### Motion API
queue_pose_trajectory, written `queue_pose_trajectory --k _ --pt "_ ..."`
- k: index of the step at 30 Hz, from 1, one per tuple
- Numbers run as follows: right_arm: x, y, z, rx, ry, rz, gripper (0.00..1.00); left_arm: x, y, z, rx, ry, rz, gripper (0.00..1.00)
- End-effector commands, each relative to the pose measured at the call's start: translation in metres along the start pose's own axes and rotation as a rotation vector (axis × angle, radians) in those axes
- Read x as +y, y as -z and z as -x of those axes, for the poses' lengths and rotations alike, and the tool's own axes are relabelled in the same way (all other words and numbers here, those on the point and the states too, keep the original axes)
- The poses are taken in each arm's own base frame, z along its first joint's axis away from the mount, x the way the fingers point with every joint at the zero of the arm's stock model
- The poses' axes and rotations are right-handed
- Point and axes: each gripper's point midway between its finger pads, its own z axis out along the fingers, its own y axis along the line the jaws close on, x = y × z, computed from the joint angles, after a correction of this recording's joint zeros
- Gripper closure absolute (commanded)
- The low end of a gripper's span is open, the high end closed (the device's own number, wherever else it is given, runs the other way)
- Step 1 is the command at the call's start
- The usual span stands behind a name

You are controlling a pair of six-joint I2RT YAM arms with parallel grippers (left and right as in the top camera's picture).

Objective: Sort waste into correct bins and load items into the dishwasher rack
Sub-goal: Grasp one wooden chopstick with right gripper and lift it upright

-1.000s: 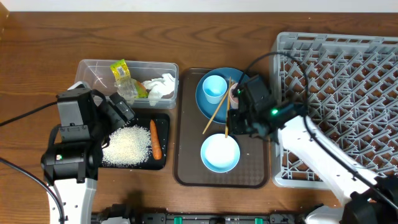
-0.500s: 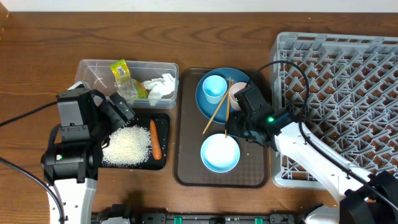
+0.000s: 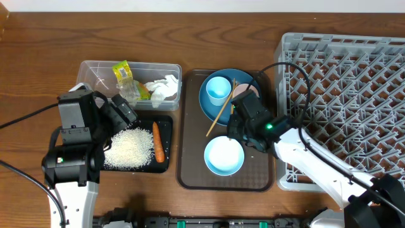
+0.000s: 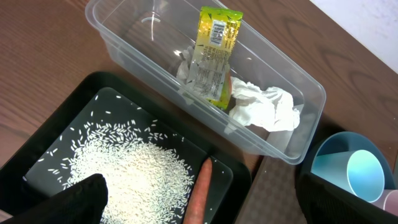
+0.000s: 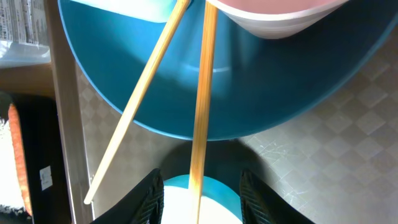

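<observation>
Overhead first. Got the clear tub at the left, with the yellow-green snack wrapper and crumpled white tissue inside. Just in front of it, the black tray with the rice piled up and the carrot along the right side. Left gripper hanging over the tray's back edge, spread wide, holding nothing. On the brown serving tray: dark blue plate at the back carrying the light blue cup and pink cup, white-and-blue bowl in front, chopsticks slanting off the plate toward the bowl. Right gripper down between plate and bowl, right at the chopsticks. Grey dishwasher rack off to the right.

Left wrist next. Two dark blurry fingers far apart at the bottom corners, gripping nothing. Rice and carrot in the tray below, wrapper leaning up in the tub with the tissue beside it, light blue cup peeking in at the right edge.

Right wrist last. Close-up of the plate rim over the serving tray, pink cup at the top. One chopstick running straight down between the fingers, the other angling away left. Fingers partly open with a gap on each side of that stick, so straddling, not clamping. Bit of bowl rim showing under the stick's end.
</observation>
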Motion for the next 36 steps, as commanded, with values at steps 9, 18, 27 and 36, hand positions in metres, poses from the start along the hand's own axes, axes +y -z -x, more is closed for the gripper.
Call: queue_pose_trajectory --k 9,18,27,36 --pt "-0.005 -0.018 -0.005 -0.016 -0.031 -0.063 0.61 -0.001 0.004 0.008 -0.020 -0.011 0.001 0.01" --pt "-0.005 -0.028 -0.005 -0.012 -0.034 -0.067 0.71 -0.001 0.004 0.007 -0.020 -0.011 0.001 0.01" --pt "-0.005 -0.028 -0.004 -0.014 -0.034 -0.065 0.89 -0.001 0.004 0.008 -0.020 -0.011 0.001 0.01" --pt "-0.003 -0.027 -0.003 -0.017 -0.033 -0.060 0.99 -0.001 0.004 0.008 -0.020 -0.011 0.001 0.01"
